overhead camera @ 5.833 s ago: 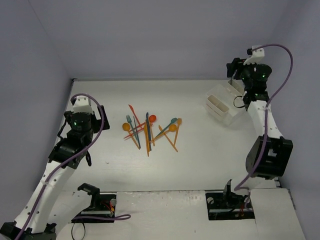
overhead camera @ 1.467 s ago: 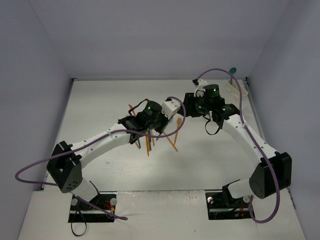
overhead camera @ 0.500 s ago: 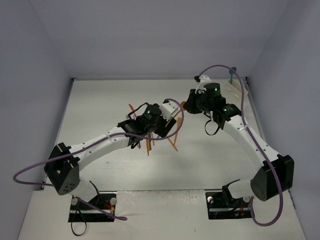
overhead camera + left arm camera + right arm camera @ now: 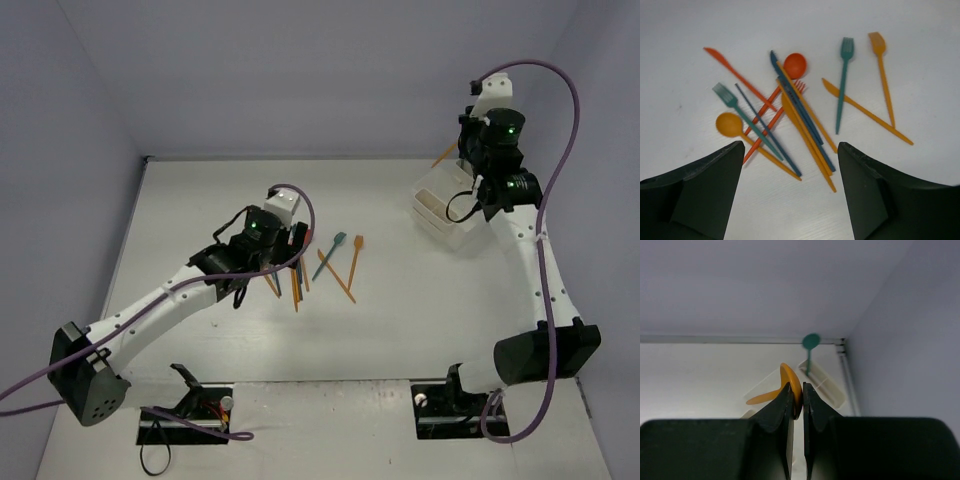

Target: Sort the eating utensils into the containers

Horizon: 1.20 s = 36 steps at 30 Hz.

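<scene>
The eating utensils (image 4: pixel 800 107) lie in a loose pile of orange, teal and dark blue spoons, forks and knives on the white table. A teal fork (image 4: pixel 330 252) and an orange fork (image 4: pixel 354 254) lie a little to the right of the pile. My left gripper (image 4: pixel 790 172) hovers open well above the pile, holding nothing; in the top view this left gripper (image 4: pixel 288 243) covers part of the pile. My right gripper (image 4: pixel 796 399) is shut on an orange spoon (image 4: pixel 790 382), held above the containers (image 4: pixel 445 210). A teal spoon (image 4: pixel 810 342) stands upright in one bin (image 4: pixel 826 385).
The containers sit at the table's back right corner, close to the right wall (image 4: pixel 590 200) and back wall (image 4: pixel 300 80). The arm bases (image 4: pixel 190 415) stand at the near edge.
My right gripper has carried the orange spoon from beside the pile up and right to above the containers. My left gripper has opened and pulled back left over the pile.
</scene>
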Motion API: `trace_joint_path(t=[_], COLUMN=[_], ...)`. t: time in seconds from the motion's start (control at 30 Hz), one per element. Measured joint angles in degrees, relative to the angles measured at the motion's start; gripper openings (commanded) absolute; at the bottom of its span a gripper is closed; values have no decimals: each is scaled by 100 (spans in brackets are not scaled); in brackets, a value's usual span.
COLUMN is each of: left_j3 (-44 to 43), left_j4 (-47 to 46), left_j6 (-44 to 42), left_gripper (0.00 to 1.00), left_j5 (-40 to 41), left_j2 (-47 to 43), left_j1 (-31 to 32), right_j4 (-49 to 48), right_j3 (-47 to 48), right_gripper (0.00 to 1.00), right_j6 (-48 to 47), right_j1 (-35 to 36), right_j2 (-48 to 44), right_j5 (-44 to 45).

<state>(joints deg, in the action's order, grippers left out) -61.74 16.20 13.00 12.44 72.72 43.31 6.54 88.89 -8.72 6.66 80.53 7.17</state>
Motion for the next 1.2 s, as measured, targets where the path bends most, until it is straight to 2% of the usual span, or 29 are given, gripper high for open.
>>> trace_joint_path(t=[0.17, 0.3, 0.43, 0.67, 0.97, 1.2], left_j3=[234, 426, 584, 724, 724, 724], left_j4=[476, 750, 885, 938, 920, 907], left_j6=[511, 734, 838, 882, 872, 869], left_gripper=[72, 72, 72, 72, 72, 72], left_j5=[-113, -211, -276, -340, -402, -430], left_j2=[-288, -396, -447, -407, -227, -38], left_j1=[-655, -897, -931, -959, -970, -996], right_j4=[-112, -106, -137, -433, -705, -908], right_j3=[633, 893, 1147, 1370, 1458, 1505], right_gripper=[0, 0, 0, 0, 0, 0], right_j6=[-789, -1111, -1407, -1965, -2211, -2292], right_j1=[-396, -679, -926, -1000, -1002, -1013], right_j2=[831, 1491, 2033, 2433, 2590, 3051], right_j5=[304, 290, 319, 326, 224, 118])
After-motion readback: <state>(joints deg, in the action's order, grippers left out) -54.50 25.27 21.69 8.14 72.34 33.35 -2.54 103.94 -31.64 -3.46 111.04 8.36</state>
